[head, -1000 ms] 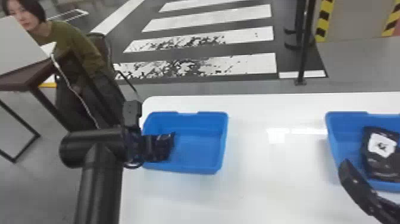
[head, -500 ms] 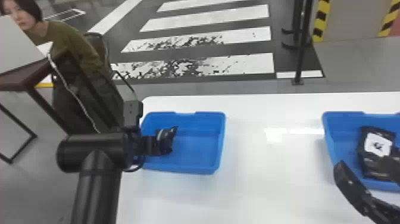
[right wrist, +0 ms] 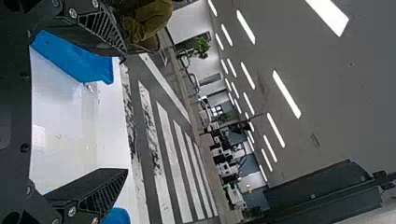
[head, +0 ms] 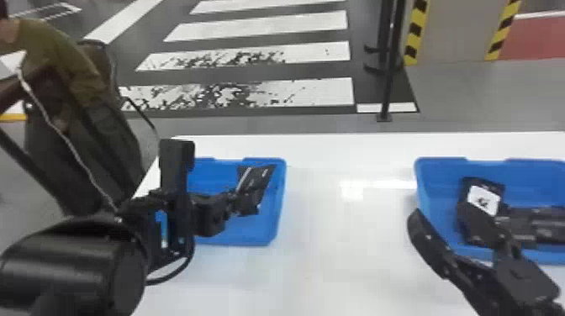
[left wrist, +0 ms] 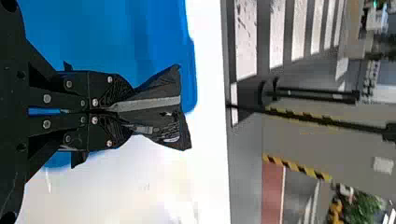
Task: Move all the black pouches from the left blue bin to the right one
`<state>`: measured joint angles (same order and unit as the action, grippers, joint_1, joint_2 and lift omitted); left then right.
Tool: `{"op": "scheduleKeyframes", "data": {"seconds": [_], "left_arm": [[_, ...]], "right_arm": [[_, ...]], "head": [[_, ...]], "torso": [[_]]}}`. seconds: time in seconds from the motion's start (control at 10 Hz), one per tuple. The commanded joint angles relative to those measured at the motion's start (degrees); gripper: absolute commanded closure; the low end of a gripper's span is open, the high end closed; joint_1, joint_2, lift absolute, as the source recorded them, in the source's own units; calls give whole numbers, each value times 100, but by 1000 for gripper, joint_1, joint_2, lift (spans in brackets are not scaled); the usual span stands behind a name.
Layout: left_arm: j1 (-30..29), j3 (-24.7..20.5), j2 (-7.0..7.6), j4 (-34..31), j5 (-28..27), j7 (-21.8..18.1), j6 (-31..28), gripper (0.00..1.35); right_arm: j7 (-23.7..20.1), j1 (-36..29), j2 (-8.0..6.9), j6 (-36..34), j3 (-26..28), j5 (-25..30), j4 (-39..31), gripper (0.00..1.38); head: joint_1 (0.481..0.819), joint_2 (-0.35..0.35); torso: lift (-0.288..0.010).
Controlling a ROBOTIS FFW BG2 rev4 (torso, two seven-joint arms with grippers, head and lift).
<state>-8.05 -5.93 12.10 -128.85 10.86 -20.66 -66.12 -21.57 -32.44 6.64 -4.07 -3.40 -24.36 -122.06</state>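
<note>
A black pouch pinched in my left gripper over the left blue bin, flared end pointing rightward, long axis unclear, my right gripper spread.

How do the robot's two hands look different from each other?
The left gripper is pinched shut on a black pouch, while the right gripper has its fingers spread wide and holds nothing. The left gripper is at the left blue bin; the right gripper is at the right blue bin. Both are black, with two fingers.
</note>
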Motion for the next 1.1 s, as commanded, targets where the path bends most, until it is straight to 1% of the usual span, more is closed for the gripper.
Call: {"op": "scheduleKeyframes", "data": {"seconds": [0.0,0.1,0.2,0.4,0.5,0.6,0.7,0.8,0.9,1.0], "left_arm": [[-348,342,3,-425,479,-26,101,1207],[-418,605,21,-538,708,-52,171,1207],[-404,868,47,-580,913,-61,199,1207],[-334,1245,126,-594,1187,-70,270,1207],[-292,1416,144,-594,1267,-70,298,1207],[-221,1507,161,-580,1313,-70,326,1207],[-193,1553,170,-580,1382,-70,354,1207],[-165,1622,179,-580,1427,-70,368,1207],[-137,1656,179,-580,1450,-61,382,1205],[-137,1667,179,-566,1462,-70,382,1207]], "right_arm": [[3,333,101,0,-220,-260,261,144],[3,530,180,-56,-334,-363,387,144],[3,657,224,-85,-346,-443,471,144],[3,797,259,-127,-346,-523,528,151],[3,840,259,-141,-391,-615,584,153],[3,868,259,-141,-483,-672,612,154],[12,938,259,-225,-597,-775,682,170],[3,980,241,-324,-620,-923,781,375],[12,1022,224,-324,-620,-1072,823,883],[3,1022,224,-408,-620,-1140,767,1113]], "head": [[695,125],[695,107],[695,68],[695,-6],[695,-37],[695,-62],[695,-68],[695,-72],[695,-69],[695,-72]], "torso": [[-140],[-140],[-140],[-140],[-140],[-140],[-140],[-140],[-140],[-140]]}}
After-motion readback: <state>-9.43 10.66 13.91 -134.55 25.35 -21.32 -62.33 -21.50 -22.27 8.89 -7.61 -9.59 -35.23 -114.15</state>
